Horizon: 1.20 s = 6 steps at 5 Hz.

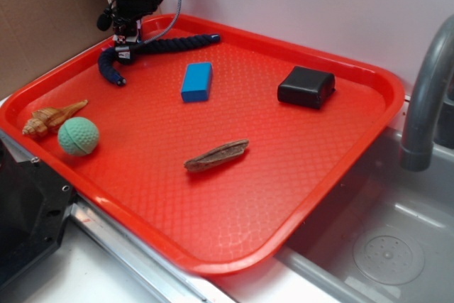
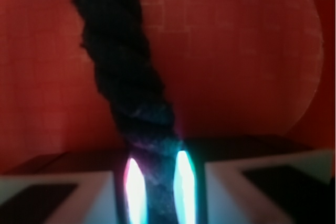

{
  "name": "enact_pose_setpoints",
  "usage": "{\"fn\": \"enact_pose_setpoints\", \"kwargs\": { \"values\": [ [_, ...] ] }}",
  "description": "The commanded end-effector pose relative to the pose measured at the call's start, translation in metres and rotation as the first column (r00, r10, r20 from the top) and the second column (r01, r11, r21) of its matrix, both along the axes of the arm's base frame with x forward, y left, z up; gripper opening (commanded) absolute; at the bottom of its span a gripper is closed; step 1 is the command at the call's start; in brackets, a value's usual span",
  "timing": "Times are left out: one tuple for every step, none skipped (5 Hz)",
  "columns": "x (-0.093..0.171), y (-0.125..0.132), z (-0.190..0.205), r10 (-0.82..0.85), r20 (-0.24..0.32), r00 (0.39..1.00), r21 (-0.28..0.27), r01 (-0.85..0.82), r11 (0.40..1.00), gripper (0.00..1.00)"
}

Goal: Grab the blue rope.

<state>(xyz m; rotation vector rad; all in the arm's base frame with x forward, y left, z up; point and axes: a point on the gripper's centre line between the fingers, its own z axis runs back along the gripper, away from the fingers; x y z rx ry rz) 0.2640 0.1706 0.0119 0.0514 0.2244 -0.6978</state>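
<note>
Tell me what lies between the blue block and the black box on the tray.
Nothing: in the exterior view, only bare red tray separates the blue block from the black box.

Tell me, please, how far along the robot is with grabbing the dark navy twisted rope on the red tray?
Done: the gripper has reached the dark navy twisted rope at the red tray's back left corner. In hand: the wrist view shows the rope pinched between the fingers. Left: lifting; the rope looks to be resting on the tray.

On the red tray (image 1: 340, 175): one blue rope (image 1: 174, 43), one blue block (image 1: 196, 81), one black box (image 1: 306, 86). Also one green ball (image 1: 78, 136), one seashell (image 1: 51, 118), one brown pod (image 1: 217, 155).
</note>
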Motion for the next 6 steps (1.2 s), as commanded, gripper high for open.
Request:
{"fn": "enact_pose_setpoints", "kwargs": {
  "values": [
    [-0.005, 0.012, 0.05, 0.149, 0.098, 0.984, 0.034, -0.153, 0.988, 0.0],
    [-0.023, -0.012, 0.1, 0.383, 0.063, 0.921, 0.003, -0.384, 0.923, 0.0],
    [-0.056, -0.056, 0.15, 0.425, 0.101, 0.899, -0.126, -0.412, 0.902, 0.0],
    [-0.1, -0.084, 0.203, 0.488, 0.09, 0.868, -0.191, -0.466, 0.864, 0.0],
    [-0.127, -0.091, 0.251, 0.486, 0.119, 0.866, -0.235, -0.451, 0.861, 0.0],
    [-0.136, -0.097, 0.3, 0.451, 0.154, 0.879, -0.246, -0.408, 0.879, 0.0]
  ]
}}
